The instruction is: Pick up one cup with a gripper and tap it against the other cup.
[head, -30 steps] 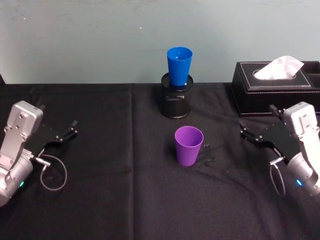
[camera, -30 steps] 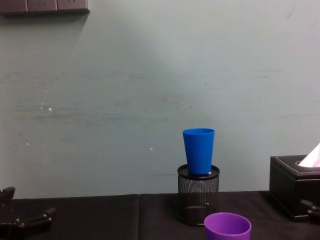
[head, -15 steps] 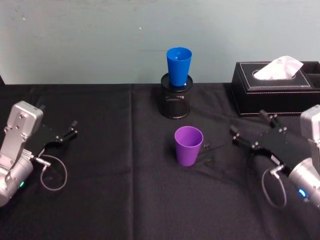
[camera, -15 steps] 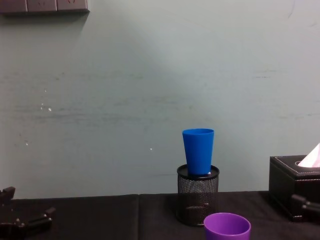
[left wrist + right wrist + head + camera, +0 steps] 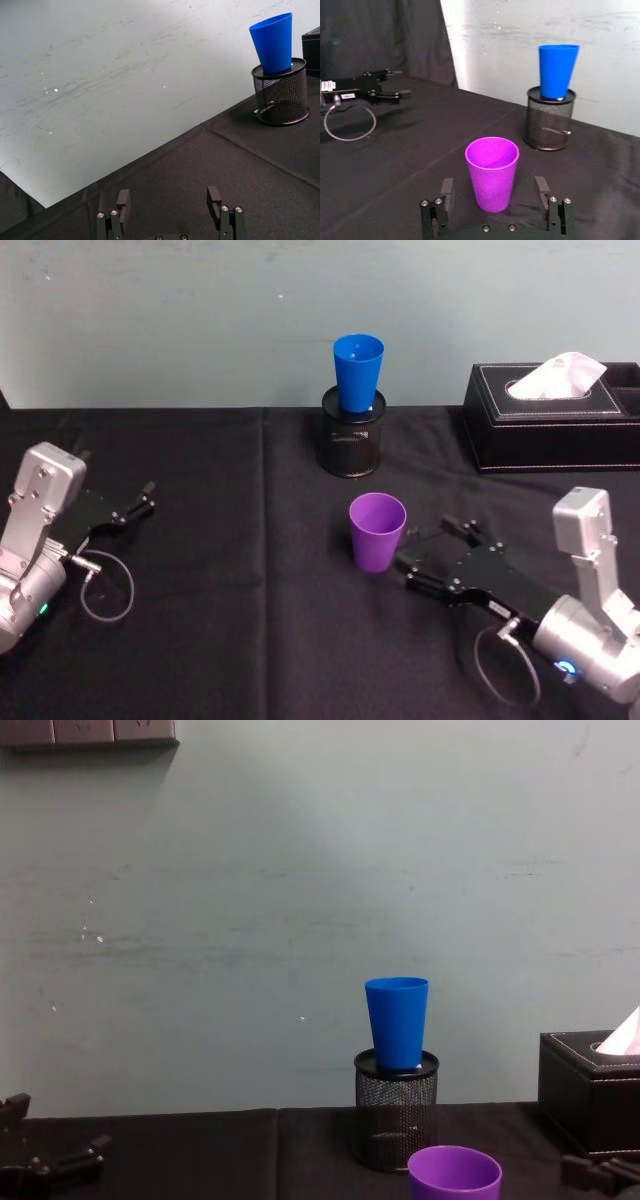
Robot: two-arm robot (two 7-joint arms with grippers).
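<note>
Right gripper [image 5: 425, 545] has just swung in from over by the tissue box [image 5: 550, 415] and dropped low, so now it sits just beside the purple cup [image 5: 377, 532] on its right. The jaws are spread wide, nothing in them. From the right wrist view the cup stands centred between the two jaws, apart from both, so I judge the approach is lined up and the grasp is not yet made. The purple cup stands mid-counter [image 5: 220, 620], upright, mouth up, narrow base down, long axis vertical. The blue cup [image 5: 358, 370] sits behind it, also upright with its mouth up, base resting on top of the mesh holder [image 5: 350, 445]. The left gripper [image 5: 135, 505] is parked at the counter's left edge, jaws released.
</note>
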